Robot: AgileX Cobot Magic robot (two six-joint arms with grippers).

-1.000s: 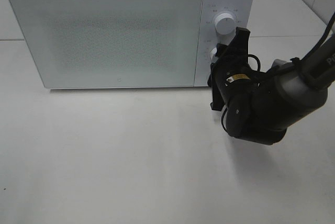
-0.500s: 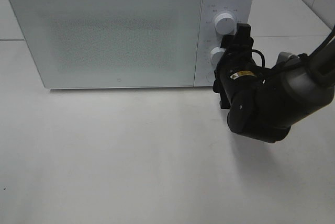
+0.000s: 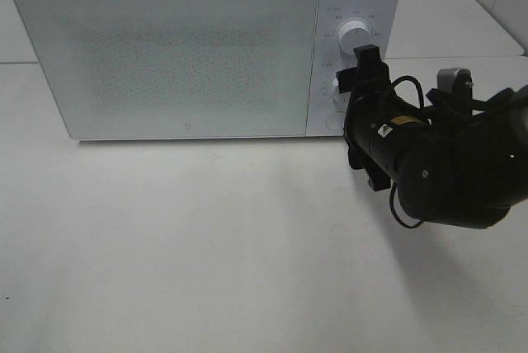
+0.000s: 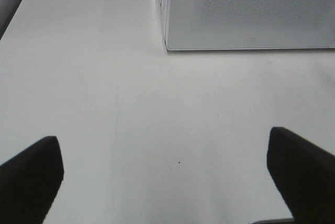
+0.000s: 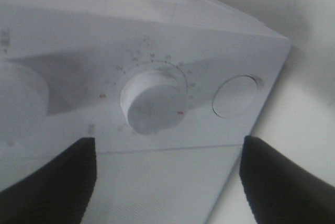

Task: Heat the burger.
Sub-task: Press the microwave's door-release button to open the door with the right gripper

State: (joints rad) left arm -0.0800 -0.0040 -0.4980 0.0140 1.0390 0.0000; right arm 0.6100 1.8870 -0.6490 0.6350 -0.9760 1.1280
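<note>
Burger: not visible in any of the 3 views. Microwave (image 3: 190, 48) stands at the back of the white tabletop (image 3: 206, 246) with its door (image 3: 177, 56) shut. The door's speckled grey panel lets nothing show through, so what the cavity holds cannot be told. Control strip to the right of the door carries 2 knobs and 1 round button (image 3: 331, 121). Upper knob (image 3: 354, 36) shows whole in the high view. Lower knob (image 3: 338, 83) is partly covered there by the right gripper (image 3: 356, 105), which points at the panel. Right wrist view gives the lower knob (image 5: 154, 102) in full, with dial marks too blurred to read, the button (image 5: 234, 96) beside it, and the upper knob (image 5: 21, 96) cut off at the frame edge. The 2 fingers (image 5: 52, 182) of the right gripper (image 5: 167, 143) are spread wide, 1 to each side of the lower knob and clear of it, pinching nothing. Right arm is cut off at the high view's right edge. Left gripper (image 4: 167, 174) lies outside the high view. Its wrist view shows 2 fingers (image 4: 31, 177) spread wide above the tabletop (image 4: 157, 109), holding nothing, with only part of the microwave's front (image 4: 251, 9) in frame.
</note>
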